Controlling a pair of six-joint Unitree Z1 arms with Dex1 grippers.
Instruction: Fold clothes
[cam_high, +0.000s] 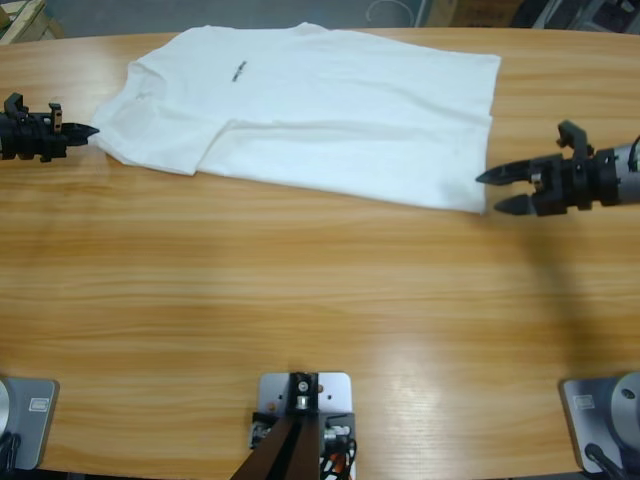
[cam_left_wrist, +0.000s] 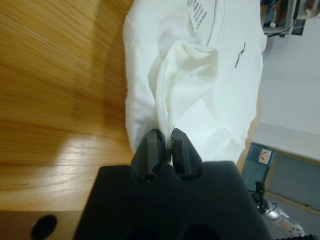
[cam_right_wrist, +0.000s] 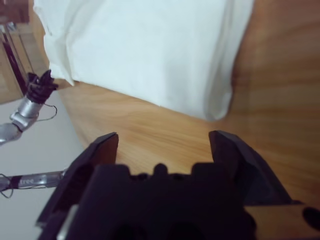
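Left pincer (cam_high: 88, 132): comes in from the left edge of the high view, low over the wood, its black jaws clenched on a pinch of the shirt's left tip. Its wrist view (cam_left_wrist: 165, 145) shows the two jaws pressed together with a ridge of white cloth rising from between them.

Shirt (cam_high: 320, 110): white, short-sleeved, lying mostly flat on the far half of the surface and stretching from the left pincer almost to the right one. The collar end points left, the hem end right. One layer is folded over the front, its edge running as a slanted line from the lower left toward the middle.

Mark (cam_high: 237, 72): small dark print on the shirt's upper left part, near the collar; in the left wrist view it shows as a short dark line (cam_left_wrist: 240, 54).

Label (cam_left_wrist: 198, 14): white tag with small print inside the neck opening, seen only in the left wrist view.

Surface (cam_high: 300, 300): long, wooden, with lengthwise grain; the near half in front of the shirt is bare wood.

Right pincer (cam_high: 505, 190): comes in from the right edge of the high view, jaws spread wide and released, holding nothing. Its tips sit just beside the shirt's lower right corner; whether they touch the cloth cannot be told. In its wrist view (cam_right_wrist: 162, 142) the rounded corner of the shirt (cam_right_wrist: 150, 50) lies ahead of the gap between the jaws, with wood between.
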